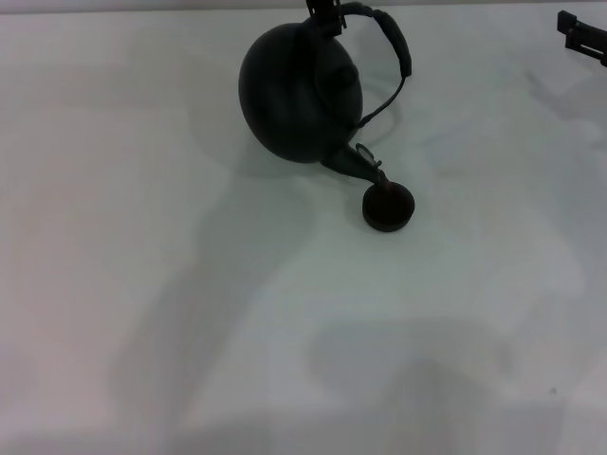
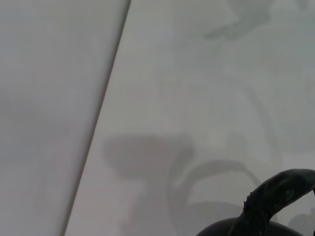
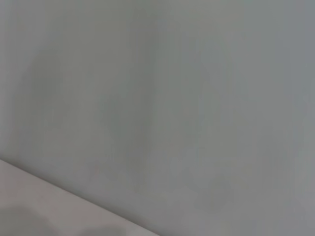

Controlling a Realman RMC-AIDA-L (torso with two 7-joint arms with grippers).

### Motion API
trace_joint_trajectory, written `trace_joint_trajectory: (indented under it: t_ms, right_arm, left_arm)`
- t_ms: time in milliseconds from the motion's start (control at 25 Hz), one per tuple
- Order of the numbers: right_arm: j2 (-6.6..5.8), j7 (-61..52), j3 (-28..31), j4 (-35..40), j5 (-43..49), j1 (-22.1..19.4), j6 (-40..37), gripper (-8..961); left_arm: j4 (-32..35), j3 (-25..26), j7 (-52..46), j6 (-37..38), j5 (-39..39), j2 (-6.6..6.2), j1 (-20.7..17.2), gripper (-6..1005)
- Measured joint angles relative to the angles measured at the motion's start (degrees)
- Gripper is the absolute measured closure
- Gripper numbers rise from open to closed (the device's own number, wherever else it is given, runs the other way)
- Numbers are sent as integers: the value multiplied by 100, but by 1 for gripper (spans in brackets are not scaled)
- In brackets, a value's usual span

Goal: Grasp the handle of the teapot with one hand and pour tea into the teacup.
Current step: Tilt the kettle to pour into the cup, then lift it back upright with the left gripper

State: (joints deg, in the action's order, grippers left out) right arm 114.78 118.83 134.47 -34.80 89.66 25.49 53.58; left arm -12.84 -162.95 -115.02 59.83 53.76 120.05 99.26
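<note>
The round matte black teapot [image 1: 299,90] hangs tilted above the white table, its short spout [image 1: 356,167] pointing down at the teacup [image 1: 389,208]. That tiny black cup stands on the table right under the spout tip. The dark wrapped handle [image 1: 396,43] arches off to the teapot's right side. My left gripper [image 1: 324,13] reaches in from the top edge of the head view and is shut on the handle near the pot's top. The left wrist view shows a piece of the handle [image 2: 278,192] close up, with the teapot's body [image 2: 224,230] below it. My right gripper [image 1: 580,36] stays parked far right.
The white table [image 1: 190,284] stretches wide around the pot and cup, crossed by soft arm shadows. Its edge [image 2: 96,132] shows in the left wrist view. The right wrist view shows only pale surface.
</note>
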Motion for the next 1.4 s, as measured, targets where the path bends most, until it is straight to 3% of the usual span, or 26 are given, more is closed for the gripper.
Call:
trace_joint_trajectory:
  t_ms: [1400]
  right_arm:
    - [0,67,1,0,-134,-50,-26,124]
  left_arm:
    - [133,0,-158,-64,161,-5,120,835]
